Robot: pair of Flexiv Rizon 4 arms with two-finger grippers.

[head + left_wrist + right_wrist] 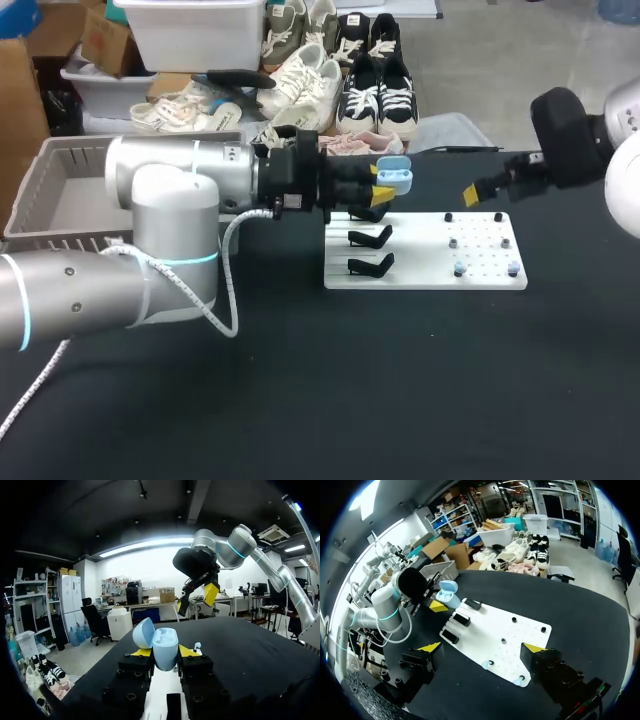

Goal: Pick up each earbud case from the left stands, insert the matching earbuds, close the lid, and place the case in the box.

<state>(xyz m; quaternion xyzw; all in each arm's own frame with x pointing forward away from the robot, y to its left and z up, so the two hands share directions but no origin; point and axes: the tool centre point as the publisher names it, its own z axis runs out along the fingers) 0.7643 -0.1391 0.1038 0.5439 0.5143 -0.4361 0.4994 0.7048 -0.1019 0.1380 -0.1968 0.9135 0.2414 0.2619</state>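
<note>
While the left arm comes in from the left side of the head view and lies across the black table (pixel 300 400), the left gripper (pixel 383 181) pinches a light blue earbud case (pixel 394 178) between its two yellow-tipped fingers, one pad on each side. In the left wrist view the case sits upright between the tips, lid swung open and tipped to one side of the body. The case hangs in the air over the far left corner of the white board (pixel 430 280), just above the farthest of the three black stands (pixel 370 238), and I cannot tell whether it touches that stand. The three stands run in a row down the board's left side. On the board's right half stand small pegs, and a few small pale earbuds (pixel 459 270) sit among them, too small to tell more. The right gripper (pixel 482 648) hovers above the far right corner of the board with its fingers spread wide and nothing between them. In the left wrist view it hangs ahead of the case, well apart from it. The grey slatted box (pixel 60 190) rests at the table's far left, behind the left arm's elbow, well apart from the board.
</note>
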